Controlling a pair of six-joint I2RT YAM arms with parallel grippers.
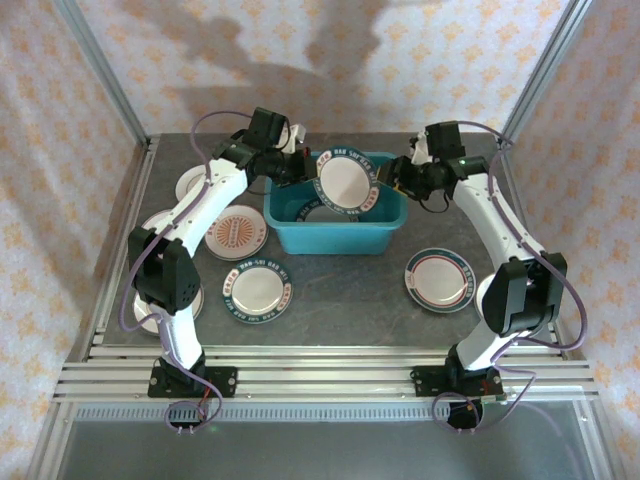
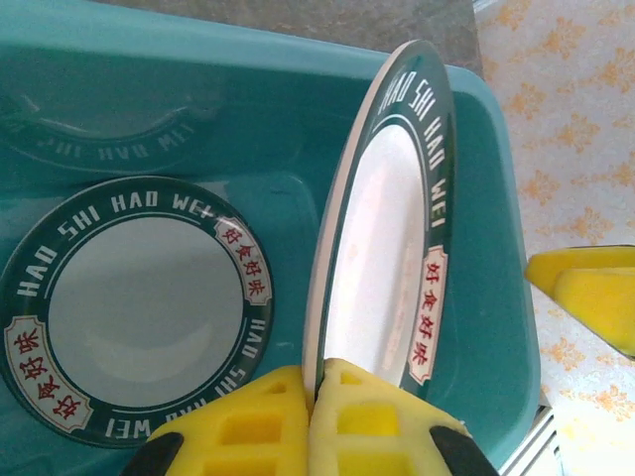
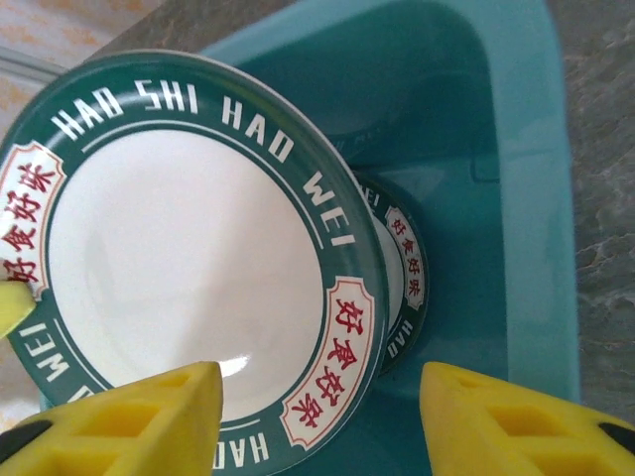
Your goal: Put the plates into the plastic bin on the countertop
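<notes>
Grey surface (image 1: pixel 345 290) holds the bin (image 1: pixel 335 238). Left tool (image 2: pixel 317 382) pinches a plate (image 2: pixel 387 248) tilted over it. Right tool (image 3: pixel 317 397) is spread wide. Next, I think: lower, then let go.

The left pincer (image 2: pixel 317 387) clamps the left rim of a green-rimmed plate (image 2: pixel 382 248), which stands on edge and tilted straight ahead of it, over the plastic bin (image 2: pixel 501 327). Below the pincer, a second matching plate (image 2: pixel 139 317) lies flat on the bin floor. Beyond the bin's far wall runs a strip of worktop (image 2: pixel 397 20).
</notes>
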